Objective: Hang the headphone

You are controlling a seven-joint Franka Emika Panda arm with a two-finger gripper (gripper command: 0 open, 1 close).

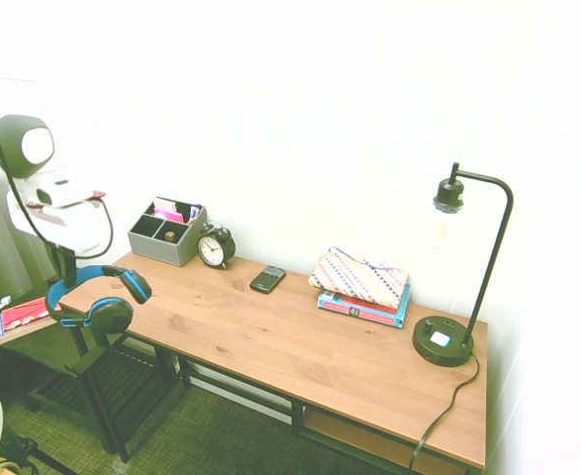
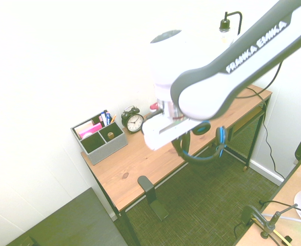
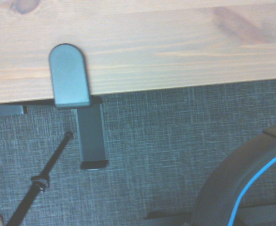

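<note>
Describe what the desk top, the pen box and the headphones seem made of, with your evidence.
Desk top: wood, matt; grain and knots show.
Pen box: perhaps grey fabric over board; dull surface.
Headphones: probably black plastic, padded cups, blue trim.

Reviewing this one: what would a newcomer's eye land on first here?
Probably the blue-trimmed headphones, hanging from the white arm's gripper in front of the desk's front edge. Next, likely the black lamp, standing on the desk at the opposite end from the grey organizer, and the patterned pouch lying on books.
</note>
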